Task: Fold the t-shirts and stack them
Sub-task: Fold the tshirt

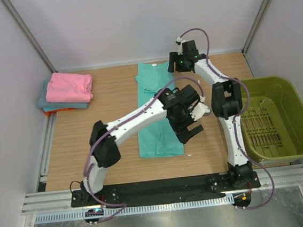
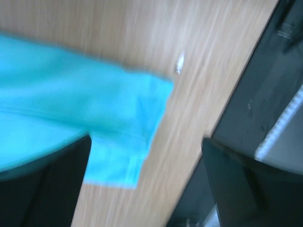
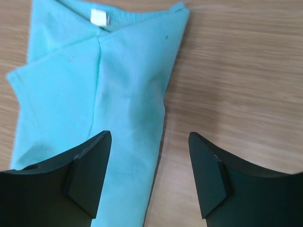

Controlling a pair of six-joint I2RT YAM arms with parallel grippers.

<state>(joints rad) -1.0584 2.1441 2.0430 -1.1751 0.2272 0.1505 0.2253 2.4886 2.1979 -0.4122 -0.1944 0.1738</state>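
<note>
A teal-green t-shirt [image 1: 154,113] lies folded lengthwise into a long strip on the table's middle. My left gripper [image 1: 191,133] is open and empty, hovering by the strip's near right corner; the blurred left wrist view shows that corner [image 2: 118,123] between my fingers [image 2: 47,189]. My right gripper [image 1: 172,64] is open and empty above the strip's far right edge; its wrist view shows the collar end [image 3: 94,94] with a white label [image 3: 99,17], the cloth's edge between the fingers [image 3: 87,175]. A folded stack sits far left, with a pink t-shirt [image 1: 71,86] on top and teal and orange ones under it.
An olive-green plastic basket [image 1: 292,100] stands at the right, beside the right arm. A small white scrap [image 1: 189,155] lies on the wood near the strip's near corner. The black base rail [image 1: 164,187] runs along the near edge.
</note>
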